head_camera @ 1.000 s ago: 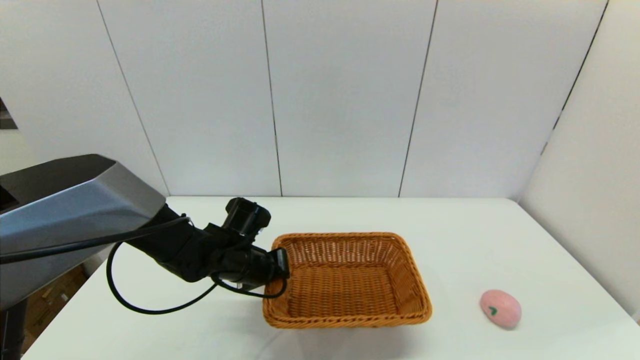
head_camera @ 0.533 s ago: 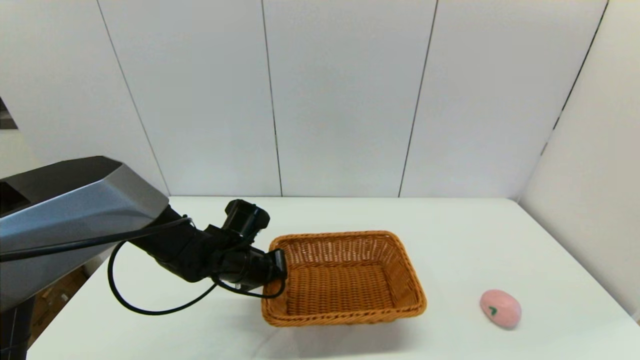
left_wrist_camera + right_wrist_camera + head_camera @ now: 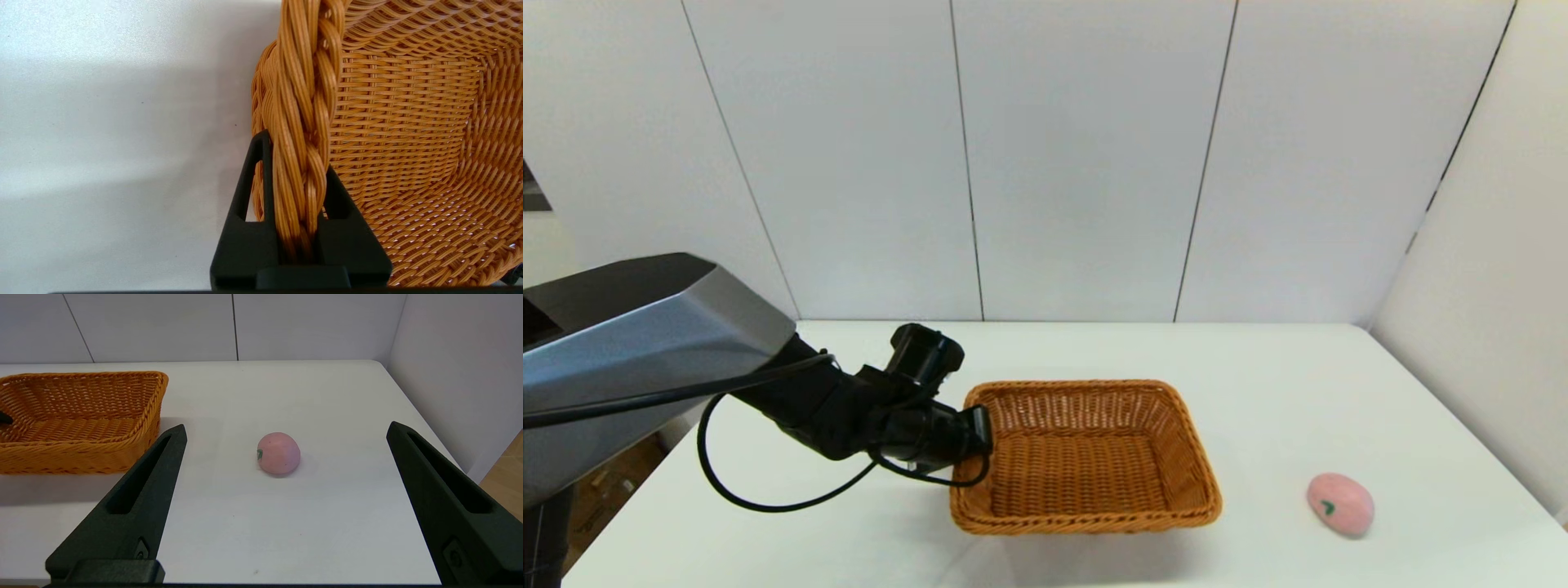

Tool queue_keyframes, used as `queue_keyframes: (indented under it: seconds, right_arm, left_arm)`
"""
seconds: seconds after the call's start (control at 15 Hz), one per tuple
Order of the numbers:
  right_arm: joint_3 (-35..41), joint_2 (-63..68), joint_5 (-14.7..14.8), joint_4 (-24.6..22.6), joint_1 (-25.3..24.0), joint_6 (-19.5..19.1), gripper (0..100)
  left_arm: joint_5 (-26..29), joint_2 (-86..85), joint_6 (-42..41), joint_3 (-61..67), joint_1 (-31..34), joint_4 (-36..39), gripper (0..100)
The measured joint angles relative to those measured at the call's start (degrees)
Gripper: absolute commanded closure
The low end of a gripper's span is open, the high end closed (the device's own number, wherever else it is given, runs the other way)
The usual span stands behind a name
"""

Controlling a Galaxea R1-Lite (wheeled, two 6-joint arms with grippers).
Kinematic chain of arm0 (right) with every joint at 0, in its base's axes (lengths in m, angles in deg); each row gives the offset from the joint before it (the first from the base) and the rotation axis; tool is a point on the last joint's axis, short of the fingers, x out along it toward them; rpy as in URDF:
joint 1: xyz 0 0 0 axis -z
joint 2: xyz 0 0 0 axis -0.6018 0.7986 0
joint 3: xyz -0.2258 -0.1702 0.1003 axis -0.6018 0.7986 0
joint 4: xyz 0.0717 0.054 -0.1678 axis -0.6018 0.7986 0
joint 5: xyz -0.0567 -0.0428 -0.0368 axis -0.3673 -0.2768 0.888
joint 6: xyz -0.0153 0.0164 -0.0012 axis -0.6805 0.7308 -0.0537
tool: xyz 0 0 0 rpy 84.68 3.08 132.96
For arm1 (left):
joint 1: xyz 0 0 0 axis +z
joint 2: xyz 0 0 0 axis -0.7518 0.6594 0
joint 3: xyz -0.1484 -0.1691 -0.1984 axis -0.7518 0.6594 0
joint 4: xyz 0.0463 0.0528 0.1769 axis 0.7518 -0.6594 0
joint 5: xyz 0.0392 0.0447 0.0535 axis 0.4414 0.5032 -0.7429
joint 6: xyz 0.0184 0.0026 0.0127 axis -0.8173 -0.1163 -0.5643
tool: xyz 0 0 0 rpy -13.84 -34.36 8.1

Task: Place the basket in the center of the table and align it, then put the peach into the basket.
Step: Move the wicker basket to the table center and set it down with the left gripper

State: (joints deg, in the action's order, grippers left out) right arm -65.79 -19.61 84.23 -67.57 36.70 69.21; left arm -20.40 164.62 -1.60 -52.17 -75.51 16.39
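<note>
The orange-brown wicker basket (image 3: 1086, 457) sits near the middle of the white table (image 3: 1282, 392), its far-right side slightly raised. My left gripper (image 3: 978, 431) is shut on the basket's left braided rim (image 3: 304, 134), one finger outside the wall and one inside. The basket (image 3: 77, 416) also shows in the right wrist view. The pink peach (image 3: 1340, 504) lies on the table to the basket's right, near the front edge. My right gripper (image 3: 286, 437) stands open and raised, well short of the peach (image 3: 279, 453), which lies between and beyond its fingers.
White wall panels close the table's back and right side. The table's right edge (image 3: 429, 416) runs well away from the peach. Bare tabletop lies between basket and peach.
The basket shifted slightly left and tilted, then settled a little back to the right, still held by my left gripper. The peach has not moved.
</note>
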Motion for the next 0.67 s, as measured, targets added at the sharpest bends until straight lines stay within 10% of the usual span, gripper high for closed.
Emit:
queue_keyframes:
  seconds: [0.27, 0.33, 0.67]
  right_arm:
    - [0.0, 0.0, 0.0, 0.0, 0.0, 0.0, 0]
    - [0.0, 0.0, 0.0, 0.0, 0.0, 0.0, 0]
    - [0.0, 0.0, 0.0, 0.0, 0.0, 0.0, 0]
  left_arm:
    - [0.2, -0.9, -0.5, -0.3, 0.0, 0.0, 100]
    - [0.2, -1.0, -0.5, -0.3, 0.0, -0.1, 0]
    - [0.4, -1.3, -1.6, 0.1, -0.2, 0.0, 0]
